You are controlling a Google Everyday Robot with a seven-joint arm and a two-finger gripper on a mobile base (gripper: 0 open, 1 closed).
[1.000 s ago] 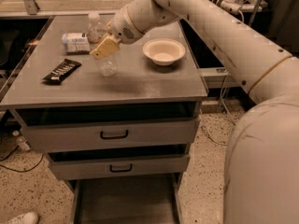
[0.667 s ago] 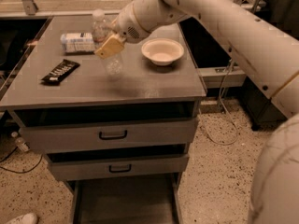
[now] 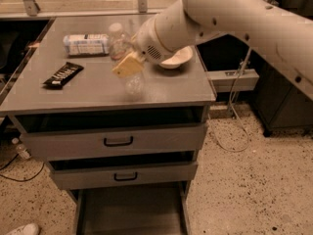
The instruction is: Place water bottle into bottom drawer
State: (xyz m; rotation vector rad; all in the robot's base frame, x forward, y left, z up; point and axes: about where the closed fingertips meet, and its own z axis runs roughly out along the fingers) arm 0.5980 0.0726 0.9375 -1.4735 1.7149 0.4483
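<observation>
Item 1: water bottle (image 3: 119, 42), tilted, over desk (image 3: 93, 89) centre. Gripper (image 3: 128, 66) closed round its mid-body; we judge that's for a steady carry.
Item 2: bottom drawer (image 3: 129, 213), pulled out at near edge, we reckon to receive the bottle.

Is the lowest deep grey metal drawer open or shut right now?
Open: the bottom drawer is pulled out, its grey floor showing. The gripper holds the clear plastic water bottle above the cabinet top.

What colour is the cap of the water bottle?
White, in the camera view. The gripper grips the water bottle over the cabinet top.
</observation>
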